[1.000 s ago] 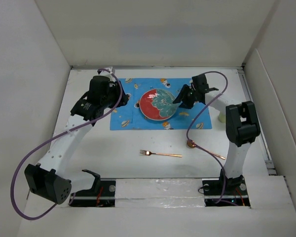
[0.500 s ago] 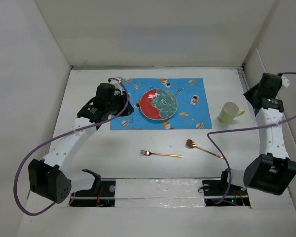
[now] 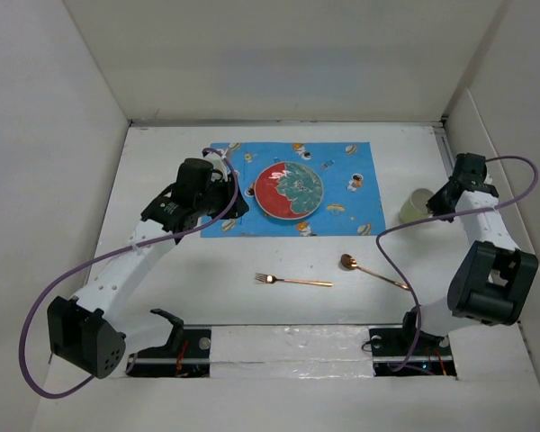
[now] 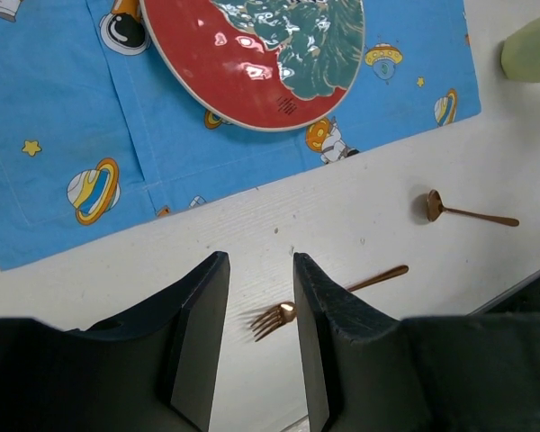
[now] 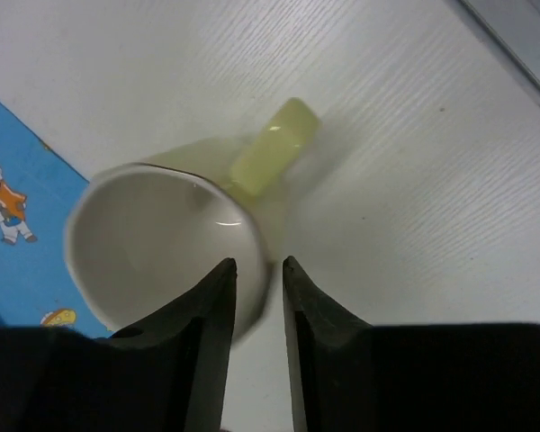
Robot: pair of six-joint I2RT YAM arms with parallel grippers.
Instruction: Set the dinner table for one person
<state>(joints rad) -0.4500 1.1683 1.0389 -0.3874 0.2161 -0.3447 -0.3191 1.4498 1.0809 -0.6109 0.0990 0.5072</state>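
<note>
White worktop (image 3: 279, 261) filling the enclosure floor. Blue placemat (image 3: 360, 162) at 12 o'clock carrying red plate (image 3: 289, 190). Left gripper (image 4: 259, 306) over placemat's near-left corner, jaws narrowly apart, empty. Right gripper (image 5: 257, 297) jaws narrowly apart straddling mug (image 5: 153, 243) rim at 3 o'clock.

Blue space-print placemat (image 3: 292, 189), red-green plate (image 3: 289, 190)

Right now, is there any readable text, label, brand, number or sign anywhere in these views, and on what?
None can be read.
The blue placemat carries only cartoon prints: astronauts, planets, stars.
The plate shows a red and green pattern, no lettering.
The mug, fork and spoon are unmarked as far as visible.
</note>
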